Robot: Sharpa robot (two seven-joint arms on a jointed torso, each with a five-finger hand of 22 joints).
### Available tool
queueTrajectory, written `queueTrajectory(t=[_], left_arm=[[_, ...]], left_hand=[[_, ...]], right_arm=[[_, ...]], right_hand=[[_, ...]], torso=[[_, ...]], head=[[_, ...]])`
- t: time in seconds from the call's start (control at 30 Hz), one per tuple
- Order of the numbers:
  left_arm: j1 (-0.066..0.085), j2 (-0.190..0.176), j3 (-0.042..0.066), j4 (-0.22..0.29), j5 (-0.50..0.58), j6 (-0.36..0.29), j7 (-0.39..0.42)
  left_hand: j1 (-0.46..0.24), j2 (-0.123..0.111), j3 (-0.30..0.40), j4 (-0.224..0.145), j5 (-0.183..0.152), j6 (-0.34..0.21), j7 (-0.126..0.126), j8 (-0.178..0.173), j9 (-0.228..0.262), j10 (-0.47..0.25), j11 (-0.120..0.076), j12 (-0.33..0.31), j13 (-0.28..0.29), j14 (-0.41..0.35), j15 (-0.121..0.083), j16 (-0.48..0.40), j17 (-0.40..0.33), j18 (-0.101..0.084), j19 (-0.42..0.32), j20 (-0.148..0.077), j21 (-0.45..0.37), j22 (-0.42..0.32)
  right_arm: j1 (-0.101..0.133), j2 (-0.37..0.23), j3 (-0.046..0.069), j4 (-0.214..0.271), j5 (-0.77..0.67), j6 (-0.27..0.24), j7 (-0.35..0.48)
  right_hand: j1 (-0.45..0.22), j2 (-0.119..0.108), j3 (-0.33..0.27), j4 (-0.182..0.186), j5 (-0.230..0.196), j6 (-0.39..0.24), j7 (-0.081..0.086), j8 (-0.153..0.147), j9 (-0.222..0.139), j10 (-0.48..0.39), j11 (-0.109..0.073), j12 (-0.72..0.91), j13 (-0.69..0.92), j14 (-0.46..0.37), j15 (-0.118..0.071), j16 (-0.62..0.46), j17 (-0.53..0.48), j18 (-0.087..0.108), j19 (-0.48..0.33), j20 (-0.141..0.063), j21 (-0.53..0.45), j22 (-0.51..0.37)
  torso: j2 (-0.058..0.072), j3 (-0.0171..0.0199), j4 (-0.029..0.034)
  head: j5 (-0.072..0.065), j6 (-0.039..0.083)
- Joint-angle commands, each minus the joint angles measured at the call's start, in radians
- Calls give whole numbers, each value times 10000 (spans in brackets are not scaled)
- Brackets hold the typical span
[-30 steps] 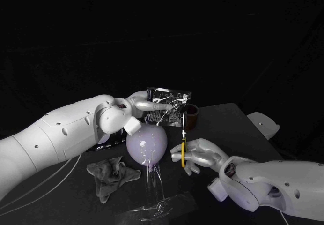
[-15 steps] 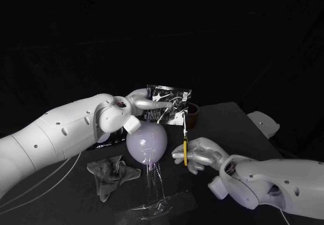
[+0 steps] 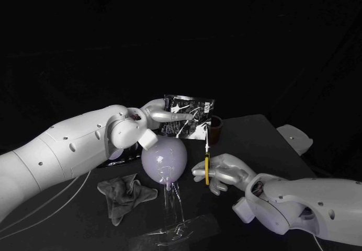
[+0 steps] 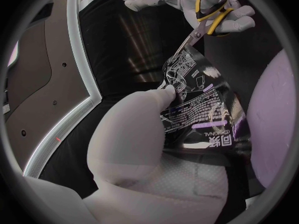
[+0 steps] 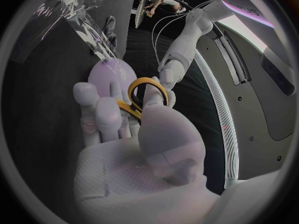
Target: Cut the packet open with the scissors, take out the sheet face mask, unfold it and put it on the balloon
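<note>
Black table [image 3: 252,144] and dark all round it. The shiny packet [image 3: 189,110] is up in the air over the far middle of the table. The left hand [image 3: 160,116] grips it by its 9 o'clock side.

Since a second ago the packet has stayed at about the same height, and the left hand's fingers have slid off its front to that side. The scissors [image 3: 206,162] have hardly moved. Their tip points to 12 o'clock and meets the packet at its 5 o'clock corner — the left wrist view shows the blades touching the packet's edge. The right hand [image 3: 223,171] holds the yellow handles with its fingers in the loops. No slit shows yet, so the cut looks set to start, and the mask is likely inside.

The balloon [image 3: 165,157] stands at 7 o'clock of the packet, just under the left hand and close beside the scissors. A brown cup [image 3: 216,130] sits right behind the packet's 4 o'clock corner. A grey cloth [image 3: 124,192] lies at 8 o'clock of the balloon, and a clear plastic piece [image 3: 175,219] lies at its 6 o'clock.

The sharp tip works near the balloon — a slip could pop it.
</note>
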Motion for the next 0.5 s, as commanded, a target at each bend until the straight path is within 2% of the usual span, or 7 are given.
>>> queueTrajectory(t=[0.03,0.1,0.2,0.5], left_arm=[[14,9,10,31,-24,37,111],[14,7,10,27,-24,21,97],[14,5,10,27,-24,8,80],[14,-1,9,46,-94,0,82]], left_hand=[[27,99,14,-71,32,50,4,29,556,72,14,-53,4,43,-49,28,15,134,62,21,40,9],[27,99,14,-71,32,50,4,29,556,72,14,-53,4,43,-49,28,15,134,62,21,40,9],[27,99,14,-71,32,50,4,29,556,72,14,-53,4,43,-49,28,15,134,62,21,40,9],[27,99,14,-71,32,50,4,29,556,72,14,-53,4,43,-49,28,15,134,62,21,40,9]], right_arm=[[8,13,12,43,45,-124,365],[8,16,12,57,41,-135,396],[8,20,13,75,35,-156,425],[22,16,16,98,44,-135,421]], right_hand=[[-65,-129,-276,-91,-40,-293,162,-165,-88,-542,177,-19,-148,-237,145,-266,-368,2,-347,117,-451,-240],[-128,-177,-277,-162,-46,-505,291,-293,-172,-1021,304,-49,-169,-514,262,-562,-799,102,-705,237,-942,-511],[-181,-210,-283,-206,-42,-641,352,-375,-231,-1239,372,-56,-169,-717,313,-784,-1125,183,-964,310,-1310,-721],[-247,-229,-281,-272,-43,-789,414,-452,-304,-1500,437,-50,-165,-911,378,-942,-1380,259,-1202,398,-1627,-919]], torso=[[-2,3,-10],[-3,4,-11],[-7,5,-8],[-3,-2,-1]], head=[[-3,17],[-4,26],[-13,37],[-52,70]])
